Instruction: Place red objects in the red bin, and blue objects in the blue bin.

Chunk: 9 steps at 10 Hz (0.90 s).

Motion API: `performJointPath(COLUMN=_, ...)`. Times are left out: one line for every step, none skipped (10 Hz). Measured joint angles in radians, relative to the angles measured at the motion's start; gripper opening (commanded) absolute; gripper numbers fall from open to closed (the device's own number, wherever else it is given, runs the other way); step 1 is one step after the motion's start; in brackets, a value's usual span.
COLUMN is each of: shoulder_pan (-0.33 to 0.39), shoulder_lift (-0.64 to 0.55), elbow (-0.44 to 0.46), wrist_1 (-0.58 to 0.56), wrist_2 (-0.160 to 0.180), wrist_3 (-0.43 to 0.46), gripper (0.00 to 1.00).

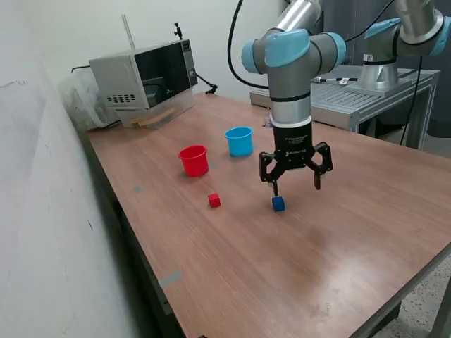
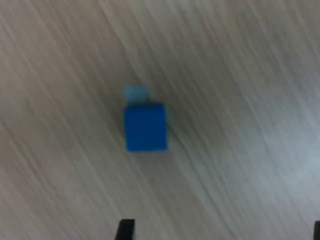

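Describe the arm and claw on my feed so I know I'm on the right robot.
The arm is silver-grey metal tubing with light blue caps on its joints. A black cable loops down behind it. The wrist ends in a black block with small white lettering, carrying a black two-finger claw with thin dark fingertips.
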Motion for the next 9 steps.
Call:
performJointPath(shoulder_pan=-0.017, shoulder_lift=0.003, elbow=0.001, wrist_1=-0.002, wrist_2=0.000, wrist_3=-0.007, gripper=1.00)
performJointPath(shoulder_pan=-0.031, shoulder_lift=0.004, elbow=0.003, wrist_1=-0.004, wrist_2=0.000, wrist_3=-0.012, gripper=1.00)
performJointPath(shoulder_pan=-0.041, shoulder_lift=0.005, elbow=0.007, wrist_1=-0.006, wrist_2=0.000, wrist_3=-0.015, gripper=1.00)
performJointPath(shoulder_pan=-0.048, shoulder_lift=0.005, elbow=0.015, wrist_1=-0.009, wrist_2=0.001, wrist_3=-0.017, gripper=1.00)
performJointPath(shoulder_pan=-0.052, shoulder_lift=0.005, elbow=0.024, wrist_1=-0.014, wrist_2=0.001, wrist_3=-0.019, gripper=1.00)
performJointPath(shoulder_pan=-0.055, shoulder_lift=0.004, elbow=0.033, wrist_1=-0.018, wrist_2=0.002, wrist_3=-0.019, gripper=1.00)
performJointPath(shoulder_pan=-0.057, shoulder_lift=0.004, elbow=0.043, wrist_1=-0.024, wrist_2=0.002, wrist_3=-0.020, gripper=1.00)
performJointPath(shoulder_pan=-0.057, shoulder_lift=0.003, elbow=0.052, wrist_1=-0.032, wrist_2=0.003, wrist_3=-0.020, gripper=1.00)
performJointPath(shoulder_pan=-0.058, shoulder_lift=0.003, elbow=0.059, wrist_1=-0.039, wrist_2=0.004, wrist_3=-0.020, gripper=1.00)
